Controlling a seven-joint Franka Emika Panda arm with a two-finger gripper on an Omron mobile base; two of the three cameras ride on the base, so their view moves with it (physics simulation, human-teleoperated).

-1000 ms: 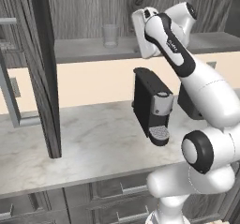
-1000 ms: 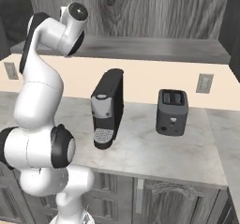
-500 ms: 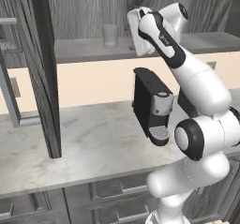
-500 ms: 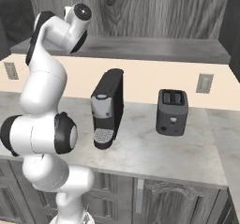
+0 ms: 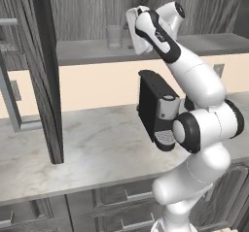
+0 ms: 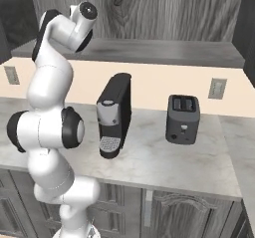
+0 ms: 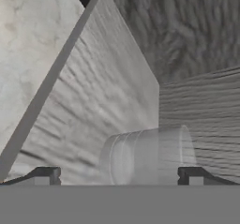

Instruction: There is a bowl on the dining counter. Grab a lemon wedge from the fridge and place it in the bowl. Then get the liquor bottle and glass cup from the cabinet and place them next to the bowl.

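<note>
The glass cup (image 5: 115, 36) stands upright on the grey shelf (image 5: 87, 52) of the open cabinet (image 5: 46, 71). My gripper (image 5: 128, 30) hovers just to its right at shelf height, jaws open. The hand view is rolled, so there the glass cup (image 7: 150, 155) looks as if lying on its side. It sits close ahead of the open gripper (image 7: 119, 176), between the lines of the two fingertips (image 7: 47, 175), and nothing is gripped. The liquor bottle, bowl, lemon wedge, fridge and dining counter are out of view.
A black coffee machine (image 5: 158, 109) stands on the marbled counter (image 5: 92, 143) under the shelf, close to my arm. A dark toaster (image 6: 183, 118) sits further right. The open cabinet door's edge and its bar handle (image 5: 12, 97) stand at the left.
The hand has moved left along the shelf toward the glass cup and the upper arm has swung with it. The jaws stayed open.
</note>
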